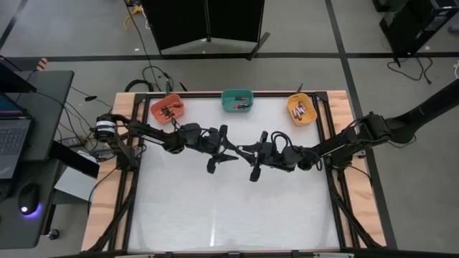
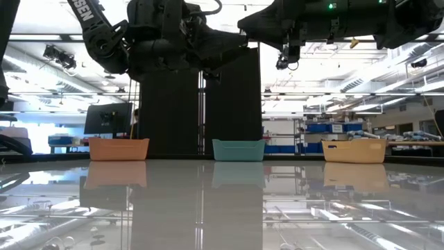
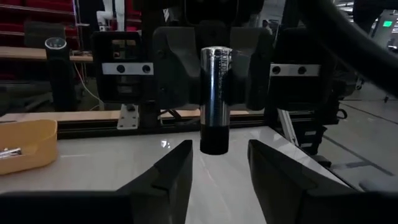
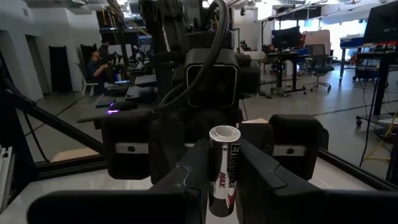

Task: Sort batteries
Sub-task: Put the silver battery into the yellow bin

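Mid-handover at frame centre: right gripper clamped on one battery, left gripper spread apart; other batteries already binned along top edge.

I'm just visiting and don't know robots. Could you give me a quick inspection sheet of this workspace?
Surface: white table, bare in the middle.
Job's things: one battery held upright in the air above the table; orange bin, teal bin and yellow bin along the far edge, with small items inside.
Clutter: nothing seen.
Grippers: right gripper grips the battery; left gripper faces it, fingers open.
Cables: loose cables on the floor.
Surroundings: desk with laptop.
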Motion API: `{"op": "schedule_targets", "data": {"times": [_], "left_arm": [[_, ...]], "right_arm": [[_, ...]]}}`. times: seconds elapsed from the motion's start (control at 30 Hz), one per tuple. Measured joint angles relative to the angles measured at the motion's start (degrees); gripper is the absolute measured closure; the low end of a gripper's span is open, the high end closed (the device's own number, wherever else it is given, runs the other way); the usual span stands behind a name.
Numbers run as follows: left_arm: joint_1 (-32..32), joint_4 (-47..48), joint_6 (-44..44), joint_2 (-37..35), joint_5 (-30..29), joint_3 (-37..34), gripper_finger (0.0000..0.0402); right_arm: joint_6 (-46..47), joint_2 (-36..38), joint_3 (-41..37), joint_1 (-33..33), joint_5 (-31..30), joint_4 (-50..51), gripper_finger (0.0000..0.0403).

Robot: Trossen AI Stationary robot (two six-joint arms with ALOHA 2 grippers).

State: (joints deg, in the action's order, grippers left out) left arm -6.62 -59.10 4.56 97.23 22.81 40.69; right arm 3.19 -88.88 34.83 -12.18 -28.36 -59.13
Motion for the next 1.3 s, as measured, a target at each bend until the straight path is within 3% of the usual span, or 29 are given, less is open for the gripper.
{"op": "schedule_targets", "data": {"times": [0.13,0.33,0.53,0.73,1.03,1.2,1.3], "left_arm": [[0.0,-0.4,-3.5,-0.4,0.0,-0.7,0.0238],[-0.1,-2.9,-7.2,-4.8,-2.4,-5.2,0.0238],[-0.2,-2.8,-8.9,-11.3,-5.8,-11.4,0.0238],[-0.2,-4.6,-8.9,-15.7,-9.6,-16.5,0.0238],[-0.2,-9.1,-8.8,-17.4,-11.9,-20.5,0.0238],[-0.2,-9.3,-8.7,-17.4,-11.9,-20.4,0.0238],[-0.2,-9.3,-8.7,-17.4,-11.9,-20.4,0.0238]], "right_arm": [[-0.4,1.2,0.0,0.4,0.0,1.4,0.0334],[-0.4,7.5,0.0,1.7,0.0,11.5,0.0334],[2.8,14.8,0.7,4.8,0.0,29.7,0.0334],[8.7,17.0,7.6,9.2,0.0,56.1,0.0334],[19.0,17.3,16.3,22.1,0.0,94.2,0.0334],[20.2,17.8,16.6,31.6,1.3,105.8,0.0334],[19.0,17.8,16.3,37.4,1.4,107.2,0.0334]]}}
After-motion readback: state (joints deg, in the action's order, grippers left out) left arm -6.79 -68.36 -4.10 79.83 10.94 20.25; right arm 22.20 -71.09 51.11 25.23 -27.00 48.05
